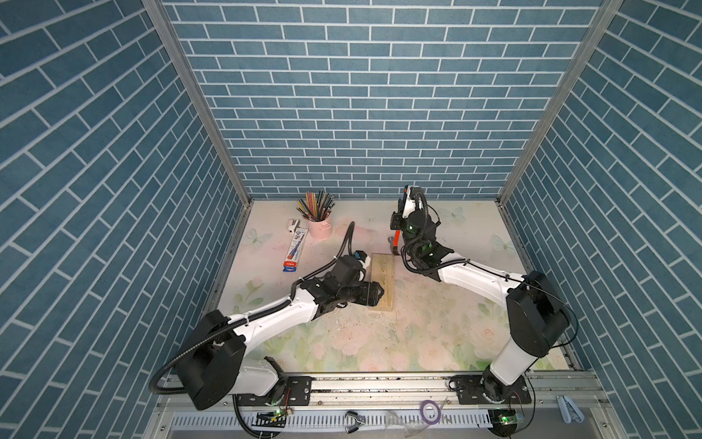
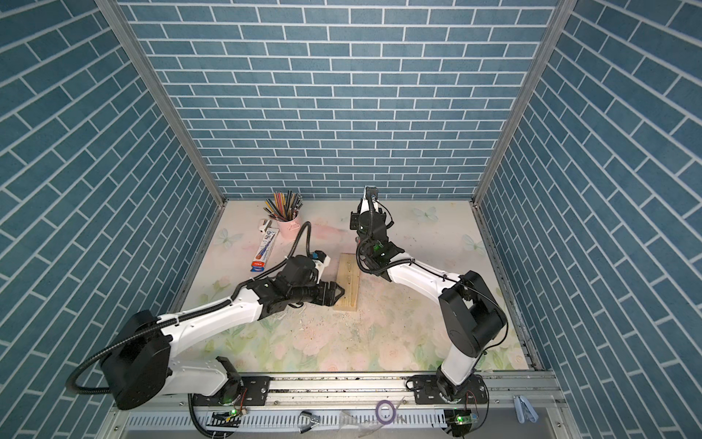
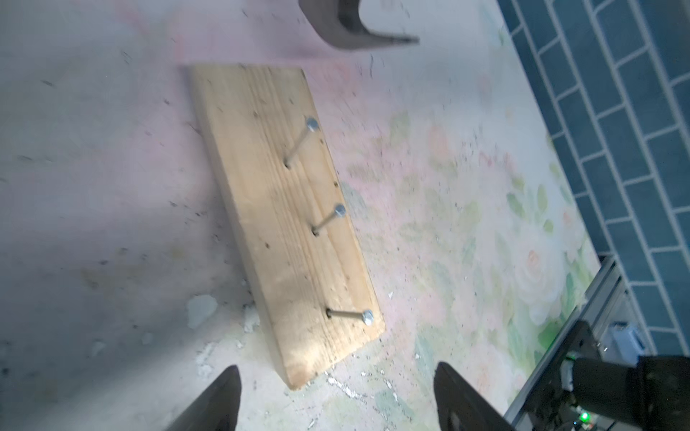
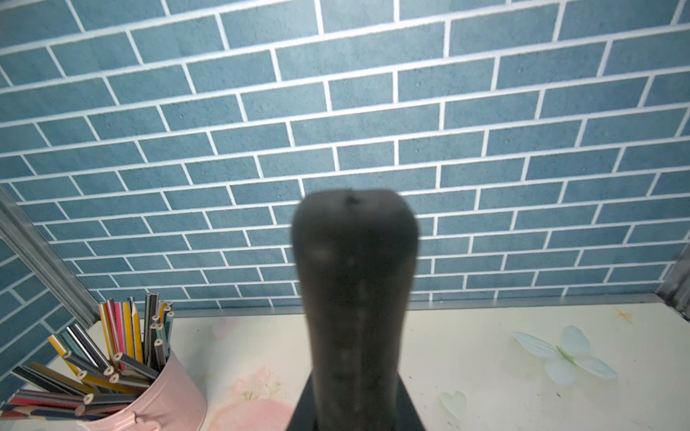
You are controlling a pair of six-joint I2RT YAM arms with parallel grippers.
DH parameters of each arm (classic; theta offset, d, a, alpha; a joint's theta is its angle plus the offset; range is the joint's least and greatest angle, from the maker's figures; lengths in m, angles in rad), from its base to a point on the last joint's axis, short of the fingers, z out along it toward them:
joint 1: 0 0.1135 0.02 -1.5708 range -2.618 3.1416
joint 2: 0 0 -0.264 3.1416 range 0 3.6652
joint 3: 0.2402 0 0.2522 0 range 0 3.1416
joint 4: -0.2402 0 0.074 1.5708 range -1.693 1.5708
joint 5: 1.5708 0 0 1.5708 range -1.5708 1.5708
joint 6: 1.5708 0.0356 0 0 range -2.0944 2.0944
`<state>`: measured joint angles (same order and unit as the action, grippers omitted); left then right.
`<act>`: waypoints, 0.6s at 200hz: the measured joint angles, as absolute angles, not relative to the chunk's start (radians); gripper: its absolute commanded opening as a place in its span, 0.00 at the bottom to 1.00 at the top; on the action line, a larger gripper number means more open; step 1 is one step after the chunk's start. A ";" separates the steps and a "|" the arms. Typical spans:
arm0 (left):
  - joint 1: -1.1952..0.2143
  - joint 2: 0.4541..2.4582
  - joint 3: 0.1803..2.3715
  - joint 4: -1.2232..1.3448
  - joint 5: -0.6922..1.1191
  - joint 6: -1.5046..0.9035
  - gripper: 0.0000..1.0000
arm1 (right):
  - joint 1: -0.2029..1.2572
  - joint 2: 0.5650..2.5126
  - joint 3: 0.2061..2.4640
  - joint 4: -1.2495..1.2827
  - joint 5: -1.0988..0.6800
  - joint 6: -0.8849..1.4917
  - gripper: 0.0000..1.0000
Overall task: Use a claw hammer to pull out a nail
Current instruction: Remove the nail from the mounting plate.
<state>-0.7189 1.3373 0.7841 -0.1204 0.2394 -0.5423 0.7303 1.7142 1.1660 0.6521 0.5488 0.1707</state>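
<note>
A pale wooden block (image 1: pixel 380 262) (image 3: pixel 276 209) lies mid-table with three nails standing partly out of it: one nail (image 3: pixel 298 143) toward the far end, one (image 3: pixel 328 220) in the middle and one (image 3: pixel 349 317) nearest my left gripper. My left gripper (image 1: pixel 378 292) (image 3: pixel 338 373) hangs open over the block's near end, holding nothing. My right gripper (image 1: pixel 397 222) (image 4: pixel 354 410) is shut on the claw hammer's black handle (image 4: pixel 354 298). The orange shaft (image 1: pixel 395 238) slopes down to the grey head (image 3: pixel 351 26), which hovers just past the block's far end.
A pink cup of coloured pencils (image 1: pixel 319 224) and a flat pencil box (image 1: pixel 294 251) sit at the back left. Wood crumbs litter the floral mat (image 1: pixel 437 315) near the block. Blue brick walls close in three sides.
</note>
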 measured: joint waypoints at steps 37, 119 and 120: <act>-0.653 1.335 0.784 -0.120 0.279 -0.565 0.81 | 0.765 1.817 1.151 0.933 0.550 0.048 0.00; -0.652 1.528 0.778 -0.139 0.315 -0.622 0.80 | 0.828 1.921 1.124 1.212 0.591 -0.075 0.00; -0.652 1.529 0.778 -0.139 0.315 -0.622 0.80 | 0.828 1.921 1.123 1.213 0.591 -0.075 0.00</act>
